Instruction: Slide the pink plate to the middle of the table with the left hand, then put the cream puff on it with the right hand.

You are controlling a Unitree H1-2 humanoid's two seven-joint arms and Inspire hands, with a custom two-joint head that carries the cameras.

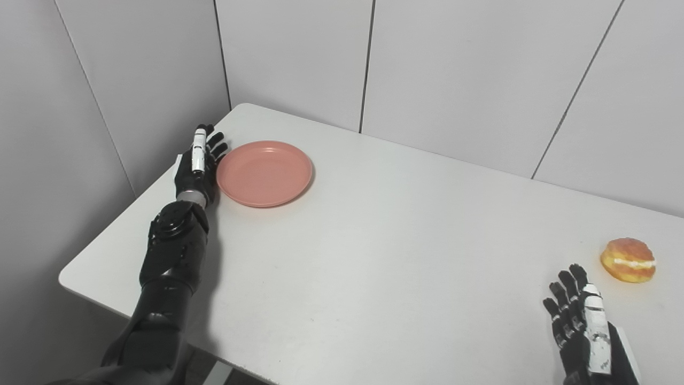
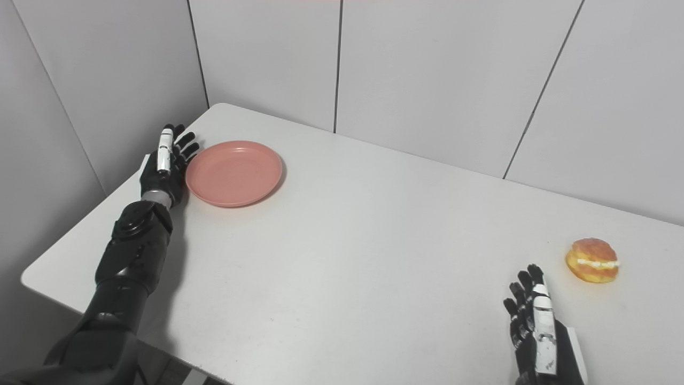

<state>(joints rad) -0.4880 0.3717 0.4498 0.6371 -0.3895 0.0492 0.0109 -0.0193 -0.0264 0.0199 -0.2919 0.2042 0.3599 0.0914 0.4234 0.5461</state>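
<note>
Pink plate [image 1: 264, 172] sat on the white surface [image 1: 374, 256], far-left corner. Left hand [image 1: 199, 163] lay just beside plate's left rim, fingers straight & spread, empty. Cream puff [image 1: 628, 260] well apart from plate, far right. Right hand [image 1: 580, 326] near puff, apart from it, fingers wide, empty.
</note>
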